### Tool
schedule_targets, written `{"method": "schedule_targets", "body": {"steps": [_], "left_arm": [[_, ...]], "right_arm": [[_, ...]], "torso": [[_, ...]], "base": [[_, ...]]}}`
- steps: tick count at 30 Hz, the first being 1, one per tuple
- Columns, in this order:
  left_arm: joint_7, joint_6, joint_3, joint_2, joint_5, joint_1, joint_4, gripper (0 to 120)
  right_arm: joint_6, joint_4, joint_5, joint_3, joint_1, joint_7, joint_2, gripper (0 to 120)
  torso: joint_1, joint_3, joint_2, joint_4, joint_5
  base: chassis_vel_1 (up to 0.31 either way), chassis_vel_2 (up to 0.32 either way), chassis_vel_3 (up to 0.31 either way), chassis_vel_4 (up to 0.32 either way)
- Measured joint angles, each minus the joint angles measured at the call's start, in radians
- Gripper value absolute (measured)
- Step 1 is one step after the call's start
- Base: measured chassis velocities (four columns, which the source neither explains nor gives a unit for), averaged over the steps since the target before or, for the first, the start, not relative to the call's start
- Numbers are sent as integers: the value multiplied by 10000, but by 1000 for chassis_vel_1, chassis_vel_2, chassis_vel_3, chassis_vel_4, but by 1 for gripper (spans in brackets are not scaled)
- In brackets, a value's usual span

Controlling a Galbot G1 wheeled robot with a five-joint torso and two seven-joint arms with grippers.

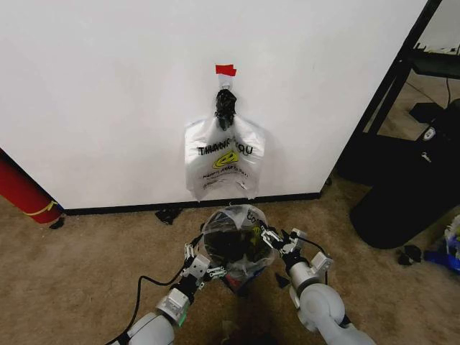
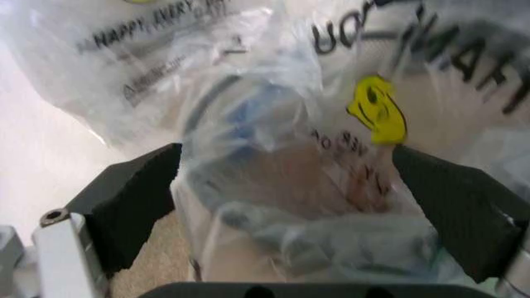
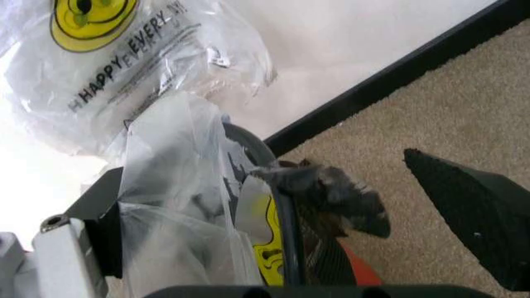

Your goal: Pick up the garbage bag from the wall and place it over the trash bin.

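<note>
Plastic from the garbage bag (image 1: 233, 241) is stretched over the mouth of the trash bin (image 1: 241, 277), which stands on the carpet (image 1: 86, 273) between the two grippers, just short of the wall (image 1: 108, 86). The left gripper (image 1: 195, 264) sits at the bin's left side, its jaws spread wide with bunched film lying between them; in the left wrist view that film, with its yellow smiley (image 2: 377, 110) and blue patch, fills the gap between the black fingers (image 2: 133, 198) without being pinched, so the grip reads as released. The right gripper (image 1: 280, 241) is against the bin's right rim, jaws likewise apart: in the right wrist view one finger (image 3: 103, 217) is draped in bag film beside the dark rim (image 3: 286, 217), while the other finger stands clear over the carpet, gripping nothing. Beyond the grippers, a bunch of same-print bags (image 1: 224, 158) hangs on the wall from a black knot (image 1: 225, 108) under a piece of red tape (image 1: 226, 70), above the black baseboard (image 1: 180, 206). Farther off to the right of the right gripper stands a big black bin (image 1: 410, 194); far left of the left gripper a red cylinder (image 1: 21, 190) leans by the wall
</note>
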Motion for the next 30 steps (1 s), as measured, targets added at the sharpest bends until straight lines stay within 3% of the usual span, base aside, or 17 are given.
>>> {"method": "schedule_targets", "body": {"steps": [22,30], "left_arm": [[-160,-106,443,4,-5,-376,622,100],[-191,-84,494,3,-81,-500,708,100]], "right_arm": [[-644,493,2388,429,53,-159,-335,100],[-775,580,2479,505,41,-541,-573,100]], "torso": [[0,-1,0,1,1],[-1,0,0,1,1]], "base": [[0,0,0,0],[0,0,0,0]]}}
